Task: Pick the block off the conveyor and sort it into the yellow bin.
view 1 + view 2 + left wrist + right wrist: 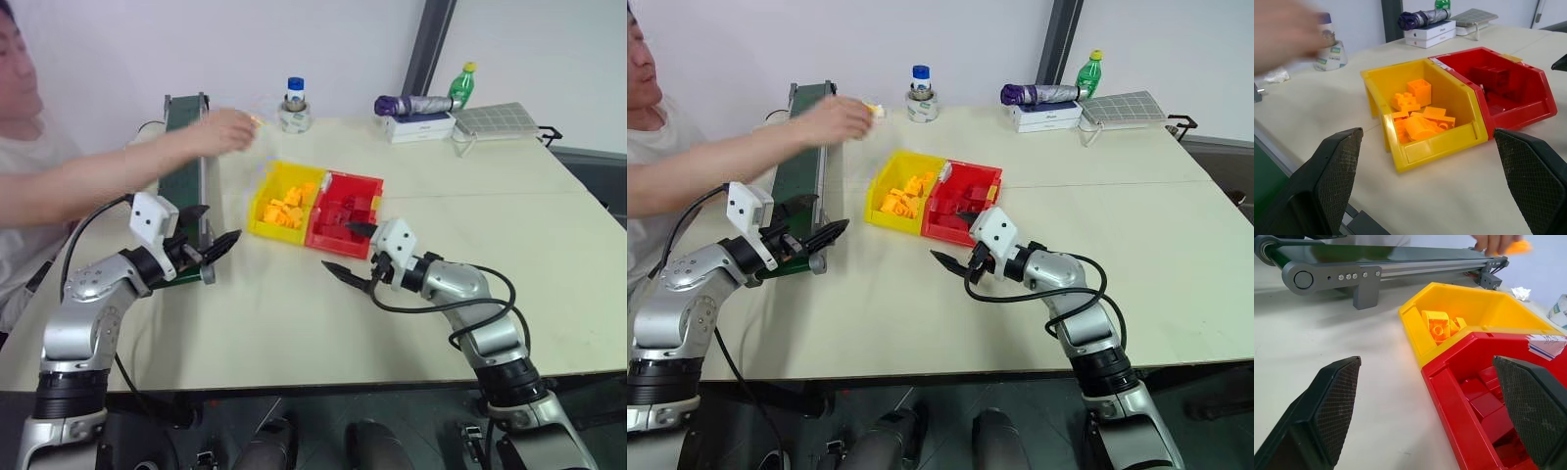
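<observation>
Yellow bin (279,209) near the middle of the surface (294,323), joined along one long side to the red bin (343,215), holding a heap of orange-yellow blocks (1418,115); red blocks (1486,404) in the red one. Conveyor (803,147) just beside the yellow bin, on the side away from the red bin, running toward the far edge. Block (872,111) pinched in a person's hand (838,119), beyond the yellow bin, beside the conveyor's far end. Left end effector (209,245) spread wide and empty, at the conveyor's near end, pointing toward the yellow bin. Right end effector (355,253) likewise spread and empty, just in front of the red bin.
</observation>
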Tool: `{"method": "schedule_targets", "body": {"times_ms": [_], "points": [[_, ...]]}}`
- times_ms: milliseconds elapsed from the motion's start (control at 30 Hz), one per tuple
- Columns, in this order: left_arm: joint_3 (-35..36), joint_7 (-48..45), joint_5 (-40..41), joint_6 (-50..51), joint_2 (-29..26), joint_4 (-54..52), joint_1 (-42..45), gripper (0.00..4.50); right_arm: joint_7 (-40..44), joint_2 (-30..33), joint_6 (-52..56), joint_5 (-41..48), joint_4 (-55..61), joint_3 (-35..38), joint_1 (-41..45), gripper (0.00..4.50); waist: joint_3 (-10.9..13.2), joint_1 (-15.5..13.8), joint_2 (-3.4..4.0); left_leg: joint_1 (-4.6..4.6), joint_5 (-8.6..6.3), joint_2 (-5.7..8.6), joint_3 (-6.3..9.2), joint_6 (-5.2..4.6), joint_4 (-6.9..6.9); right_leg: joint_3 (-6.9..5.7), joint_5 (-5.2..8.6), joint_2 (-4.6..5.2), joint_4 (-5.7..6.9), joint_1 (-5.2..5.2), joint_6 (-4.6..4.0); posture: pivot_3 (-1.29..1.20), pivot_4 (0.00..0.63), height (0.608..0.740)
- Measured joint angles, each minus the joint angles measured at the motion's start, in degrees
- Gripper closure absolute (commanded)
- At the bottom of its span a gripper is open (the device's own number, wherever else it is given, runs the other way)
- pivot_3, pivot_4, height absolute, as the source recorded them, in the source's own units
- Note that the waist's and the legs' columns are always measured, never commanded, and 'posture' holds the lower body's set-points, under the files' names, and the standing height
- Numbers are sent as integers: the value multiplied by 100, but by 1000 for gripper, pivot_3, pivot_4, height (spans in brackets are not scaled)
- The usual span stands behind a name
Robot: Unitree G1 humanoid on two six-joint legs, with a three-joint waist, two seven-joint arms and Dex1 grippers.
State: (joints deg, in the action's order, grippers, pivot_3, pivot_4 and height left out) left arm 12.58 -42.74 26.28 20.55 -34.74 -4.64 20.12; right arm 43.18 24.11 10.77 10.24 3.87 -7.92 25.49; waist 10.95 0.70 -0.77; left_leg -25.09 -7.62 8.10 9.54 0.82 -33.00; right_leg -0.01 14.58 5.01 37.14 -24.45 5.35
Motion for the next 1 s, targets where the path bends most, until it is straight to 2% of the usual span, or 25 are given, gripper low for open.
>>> {"method": "schedule_targets", "body": {"times_ms": [700,800,1000], "points": [[131,53,250,-55,129,-23,-43,9,-1,-2,0,1,0,-3,-5,0,0,6,0,0,0,0,0,0,1,0,0,0,0,0,0,0,150,740],[247,288,316,89,146,-225,-306,9,1,-4,1,1,1,-5,-8,0,1,12,1,-1,0,0,0,0,2,2,0,0,-1,-2,0,0,150,740],[696,1140,373,102,610,-1066,-968,9,12,-14,0,2,0,-14,-23,0,1,3,1,-3,-1,0,-2,-1,1,3,0,2,-8,0,0,0,150,740]]}}
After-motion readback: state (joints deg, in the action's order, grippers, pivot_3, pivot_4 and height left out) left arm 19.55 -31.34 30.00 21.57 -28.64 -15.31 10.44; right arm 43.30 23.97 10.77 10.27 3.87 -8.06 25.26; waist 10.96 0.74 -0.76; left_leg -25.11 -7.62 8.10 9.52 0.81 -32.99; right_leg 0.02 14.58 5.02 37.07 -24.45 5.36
